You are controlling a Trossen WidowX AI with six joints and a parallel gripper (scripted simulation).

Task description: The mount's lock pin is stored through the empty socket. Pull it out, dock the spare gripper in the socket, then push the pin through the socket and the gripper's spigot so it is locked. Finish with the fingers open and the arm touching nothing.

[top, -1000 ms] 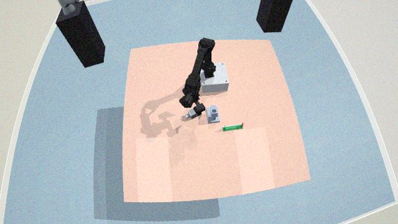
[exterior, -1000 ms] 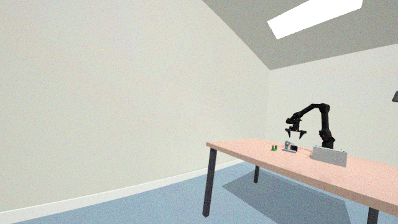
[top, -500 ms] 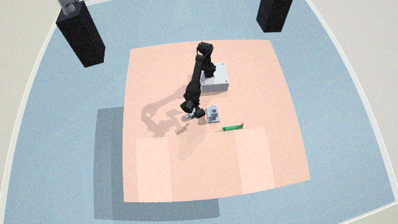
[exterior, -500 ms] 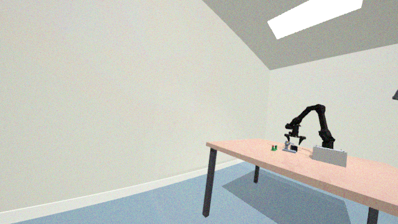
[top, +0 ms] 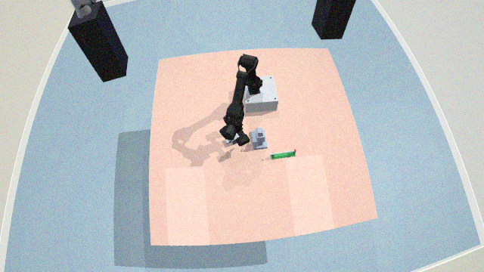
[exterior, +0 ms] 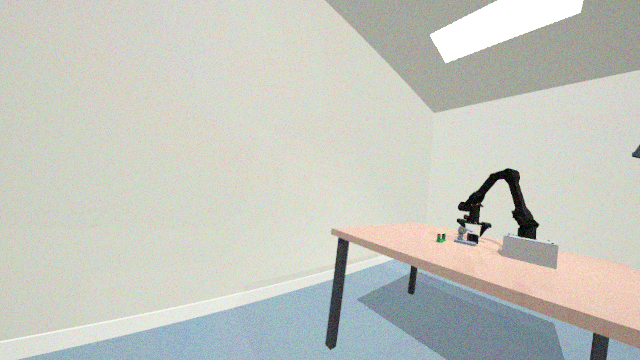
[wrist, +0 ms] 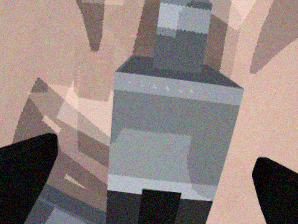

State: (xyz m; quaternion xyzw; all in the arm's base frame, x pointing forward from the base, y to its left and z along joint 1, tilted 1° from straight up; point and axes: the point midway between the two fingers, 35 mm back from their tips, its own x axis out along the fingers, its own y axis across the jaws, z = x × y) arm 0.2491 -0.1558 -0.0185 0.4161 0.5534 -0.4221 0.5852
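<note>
The spare gripper [top: 230,141] [exterior: 472,239] [wrist: 155,117] lies on the table, a grey body with a black jaw end and a grey spigot at the top of the wrist view. The grey mount [top: 259,140] [exterior: 461,234] [wrist: 65,216] stands beside it, mostly out of the wrist view. The green holder [top: 283,156] [exterior: 441,239] lies beyond the mount, with a pale red-ended rod, apparently the lock pin, along it. My gripper [exterior: 474,231] [wrist: 157,156] is open and empty over the spare gripper, one finger towards each side of its body. How close the fingertips are is unclear.
The arm's pale base box [top: 262,106] [exterior: 530,252] stands on the table [top: 181,94] [exterior: 400,242], behind the mount in the top view. The arm partly hides the spare gripper there. Arm shadows fall across the table top.
</note>
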